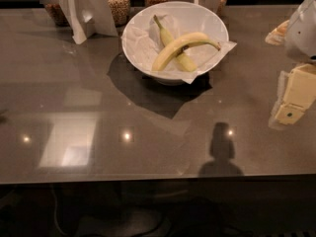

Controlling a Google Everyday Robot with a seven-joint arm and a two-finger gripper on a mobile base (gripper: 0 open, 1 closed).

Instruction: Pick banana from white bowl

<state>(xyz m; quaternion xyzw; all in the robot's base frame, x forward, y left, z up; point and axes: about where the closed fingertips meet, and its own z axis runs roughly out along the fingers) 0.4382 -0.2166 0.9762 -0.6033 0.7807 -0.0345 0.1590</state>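
The white bowl (138, 31) stands at the back middle of the grey table, lined with crumpled white paper. Two bananas lie crossed in it. The banana (183, 44) is the longer, pale yellow one; it lies on top, running from lower left to upper right, with its thin dark stem pointing right. A shorter, greener banana (166, 33) lies under it. My gripper (292, 101) hangs at the right edge of the view, to the right of the bowl and nearer the front. It is well apart from the bowl and holds nothing that I can see.
Glass jars of grain (118, 3) stand behind the bowl at the back edge. A folded white card (84, 9) stands at the back left. The small pale thing at the far right is my gripper's other finger. The table's front edge (148, 179) runs across the lower view.
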